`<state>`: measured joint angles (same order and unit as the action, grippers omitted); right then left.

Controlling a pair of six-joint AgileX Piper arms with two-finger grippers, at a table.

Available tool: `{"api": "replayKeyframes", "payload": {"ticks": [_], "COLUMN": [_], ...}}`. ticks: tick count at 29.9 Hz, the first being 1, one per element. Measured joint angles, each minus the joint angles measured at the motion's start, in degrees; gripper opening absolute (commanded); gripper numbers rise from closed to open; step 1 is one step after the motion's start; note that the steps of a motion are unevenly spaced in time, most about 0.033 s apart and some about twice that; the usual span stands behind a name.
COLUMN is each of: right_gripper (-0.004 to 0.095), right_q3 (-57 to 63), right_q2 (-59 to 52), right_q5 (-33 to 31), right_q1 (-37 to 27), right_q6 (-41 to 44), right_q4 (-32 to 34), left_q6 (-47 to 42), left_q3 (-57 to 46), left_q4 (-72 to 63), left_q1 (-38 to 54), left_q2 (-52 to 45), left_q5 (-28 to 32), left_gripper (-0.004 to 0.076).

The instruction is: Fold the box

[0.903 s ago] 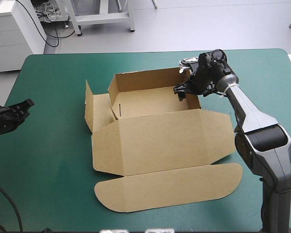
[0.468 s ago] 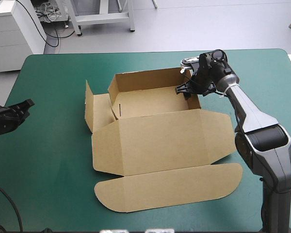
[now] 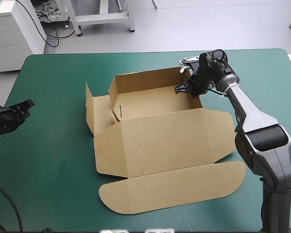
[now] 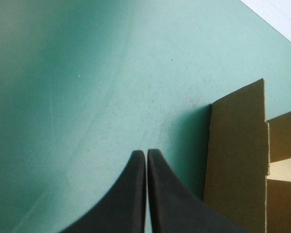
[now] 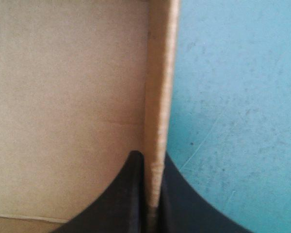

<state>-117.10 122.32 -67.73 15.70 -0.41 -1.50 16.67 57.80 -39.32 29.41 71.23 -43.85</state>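
Observation:
The brown box (image 3: 155, 104) stands mid-table as an open tray, its back wall raised and its left flap (image 3: 89, 109) upright. Its lid (image 3: 165, 141) lies flat toward the front, ending in a rounded flap (image 3: 174, 187). My right gripper (image 3: 186, 90) is at the tray's right wall, shut on it. In the right wrist view the wall's edge (image 5: 160, 97) runs between the black fingers (image 5: 133, 194), one inside the tray and one outside. My left gripper (image 3: 27, 104) hovers near the table's left edge, shut on nothing. Its meeting tips (image 4: 146, 153) point toward the left flap (image 4: 237, 155).
Bare teal-green cover (image 3: 53, 145) lies between my left gripper and the box. More bare cover (image 3: 262, 73) runs to the right of the tray. The rounded flap reaches close to the table's front edge.
My right gripper has shut on the tray's right wall. The box has slid slightly to the right and toward the front. The left arm has not moved.

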Motion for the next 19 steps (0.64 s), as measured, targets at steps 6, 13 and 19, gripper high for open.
{"api": "replayKeyframes", "payload": {"ticks": [6,13,19], "right_gripper": [-0.0020,-0.0020,-0.0020], "right_q3": [0.17,0.17,0.17], "right_q2": [-1.86,-11.75,-21.11], "right_q5": [-0.17,-1.12,-1.83], "right_q1": [-0.06,-0.10,-0.10], "right_q6": [0.00,-0.04,0.41], "right_q4": [-0.81,-0.96,-2.73], "left_q6": [0.00,0.00,0.00], "left_q3": [0.00,0.00,0.00], "left_q4": [0.00,0.00,0.05], "left_q1": [0.00,0.00,0.00], "left_q2": [0.00,0.00,0.00], "left_q5": [-0.07,-0.01,0.16], "left_gripper": [-0.0008,-0.0008,-0.0008]}}
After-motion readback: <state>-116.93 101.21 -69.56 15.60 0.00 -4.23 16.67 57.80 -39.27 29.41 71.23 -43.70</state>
